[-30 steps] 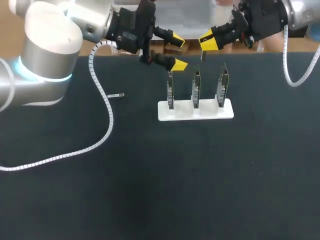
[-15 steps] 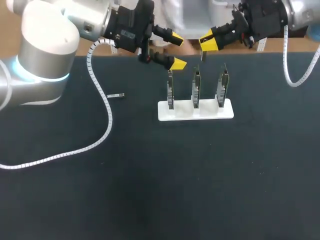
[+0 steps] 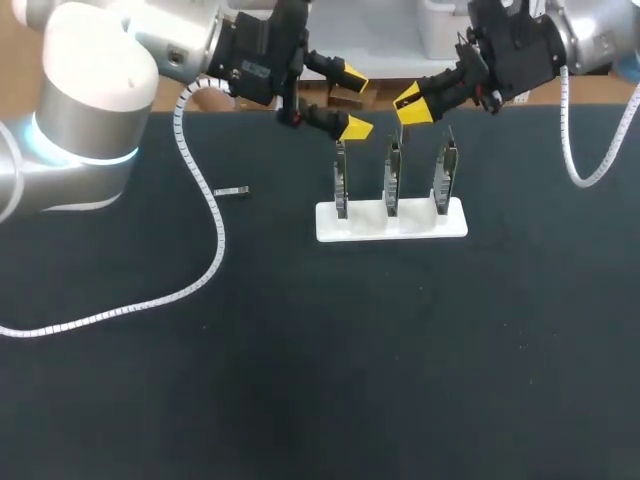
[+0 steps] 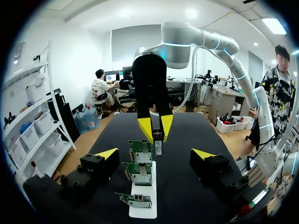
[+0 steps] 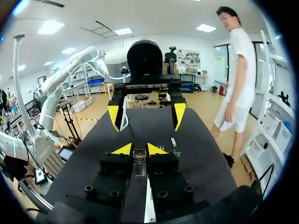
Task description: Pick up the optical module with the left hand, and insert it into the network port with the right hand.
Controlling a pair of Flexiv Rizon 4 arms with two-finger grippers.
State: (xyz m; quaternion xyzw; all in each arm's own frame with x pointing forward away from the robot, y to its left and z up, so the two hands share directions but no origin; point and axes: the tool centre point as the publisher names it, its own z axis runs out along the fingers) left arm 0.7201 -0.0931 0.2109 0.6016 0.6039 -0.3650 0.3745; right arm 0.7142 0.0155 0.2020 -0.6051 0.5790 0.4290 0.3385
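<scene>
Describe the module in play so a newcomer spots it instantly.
On the black table, find the white stand with three upright boards. Just above it hangs the right gripper; the module is the small silver block pinched between its yellow tips, unlike the loose silver piece lying flat left of the stand.

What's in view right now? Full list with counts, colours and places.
table: 1, black, under everything
stand: 1, white, on the table's far middle
boards: 3, green with metal ports, upright in a row on the stand
module: 1, silver, between the right pincer's fingers, above the boards
metal piece: 1, silver, small, flat on the table left of the stand
cable: 1, white spiral, trailing from the left arm across the table's left side
left pincer: 1, black with yellow tips, open, empty, above the left board
right pincer: 1, black with yellow tips, shut on the module
</scene>
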